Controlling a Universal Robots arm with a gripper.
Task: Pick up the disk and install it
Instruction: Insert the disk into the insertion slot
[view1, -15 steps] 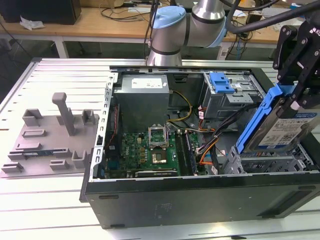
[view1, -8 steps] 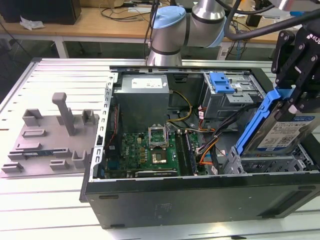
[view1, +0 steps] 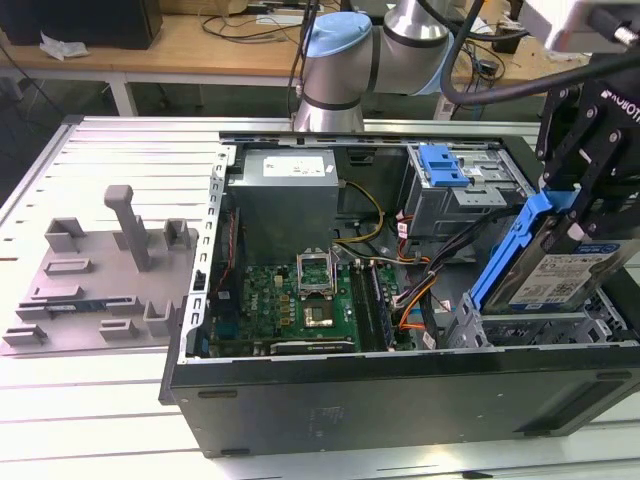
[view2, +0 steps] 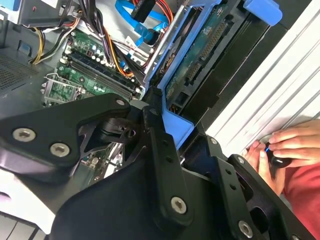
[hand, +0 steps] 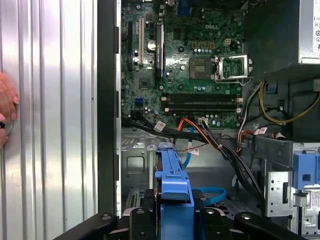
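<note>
The gripper (view1: 582, 222) is clamped on the disk (view1: 556, 278), which tilts above the drive cage (view1: 525, 326) at the open case's (view1: 400, 400) four o'clock. Its linkages hide the disk's upper edge, and the exterior view's edge crops the gripper.

Silver blue-framed disk (view1: 565, 280), steeply tilted

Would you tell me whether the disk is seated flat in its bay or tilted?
Tilted, not seated: in the exterior view the gripper holds the disk at a slant above the drive cage.
</note>
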